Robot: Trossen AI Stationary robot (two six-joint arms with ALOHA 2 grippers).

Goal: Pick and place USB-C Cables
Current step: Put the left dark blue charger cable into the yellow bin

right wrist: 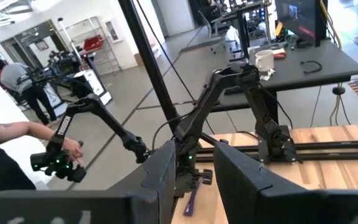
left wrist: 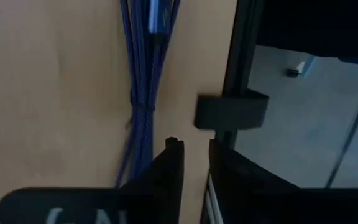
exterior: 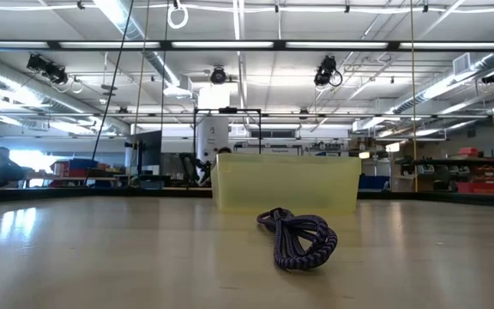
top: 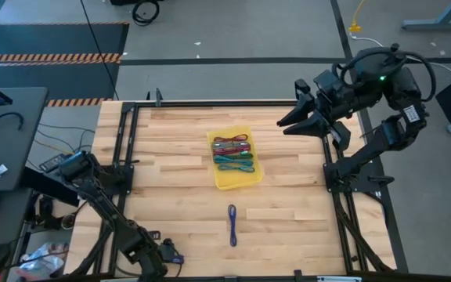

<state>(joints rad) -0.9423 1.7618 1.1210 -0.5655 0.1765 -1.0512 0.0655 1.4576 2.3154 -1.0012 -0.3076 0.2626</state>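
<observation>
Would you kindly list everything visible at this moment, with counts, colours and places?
Blue cable bundles: two, blue-purple, lying on the bare wood near the table's front edge, apart from the tray.
Yellow tray: one, flat translucent yellow, at the table's centre.
Cable bundles in the tray: several, maroon, green and teal; exact count unclear.
Table: one, light wood with a black frame.
People: at least two, in the room beyond the table, one holding a dark device.
Left gripper: dark, at the table's front left corner, fingers slightly apart, holding nothing.
Right gripper: dark, waiting above the back right corner, fingers apart, empty.
</observation>
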